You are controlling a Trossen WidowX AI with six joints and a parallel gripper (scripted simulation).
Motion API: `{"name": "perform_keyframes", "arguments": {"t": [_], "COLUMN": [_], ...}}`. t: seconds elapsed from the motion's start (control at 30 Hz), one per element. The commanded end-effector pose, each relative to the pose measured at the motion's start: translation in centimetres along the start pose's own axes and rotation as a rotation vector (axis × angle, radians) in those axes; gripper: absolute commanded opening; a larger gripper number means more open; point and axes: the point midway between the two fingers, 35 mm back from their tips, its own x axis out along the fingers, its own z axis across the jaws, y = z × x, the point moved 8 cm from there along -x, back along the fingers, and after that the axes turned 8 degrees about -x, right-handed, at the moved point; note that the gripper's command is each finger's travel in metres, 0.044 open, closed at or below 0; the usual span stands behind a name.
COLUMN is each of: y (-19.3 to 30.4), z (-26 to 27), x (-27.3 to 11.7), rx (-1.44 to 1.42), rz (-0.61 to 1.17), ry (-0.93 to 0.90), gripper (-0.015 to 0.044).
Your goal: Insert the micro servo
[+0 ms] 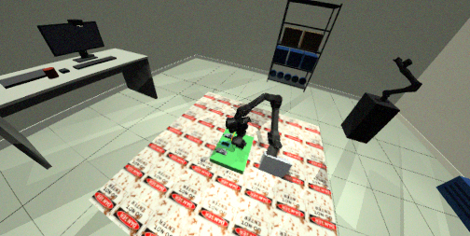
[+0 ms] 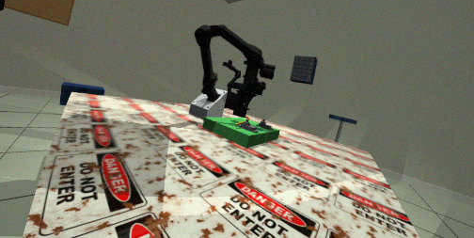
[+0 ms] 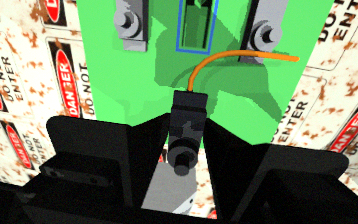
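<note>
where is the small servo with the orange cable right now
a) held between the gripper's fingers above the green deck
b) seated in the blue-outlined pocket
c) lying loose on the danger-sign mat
a: the wrist view shows the servo clamped in the gripper, with the blue-outlined pocket ahead unfilled.

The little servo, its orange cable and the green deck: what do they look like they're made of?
Micro servo, held in the gripper: looks like dark matte plastic, with no shine on its boxy body. Cable: probably rubbery insulated wire, since it bends in a smooth arc. Deck: flat, uniformly green and matte, so painted board or plastic; the look leaves that open.
</note>
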Motion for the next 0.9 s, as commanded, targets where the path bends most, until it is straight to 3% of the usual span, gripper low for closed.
{"name": "perform_keyframes", "arguments": {"t": [0.0,0.87], "y": [-0.4,-10.0], "z": [0.0,-1.3], "x": [0.0,-0.1], "rx": [-0.014,-0.01], "rz": [0.0,-0.004], "ry": [-0.004,-0.003], "gripper": [0.0,0.0]}}
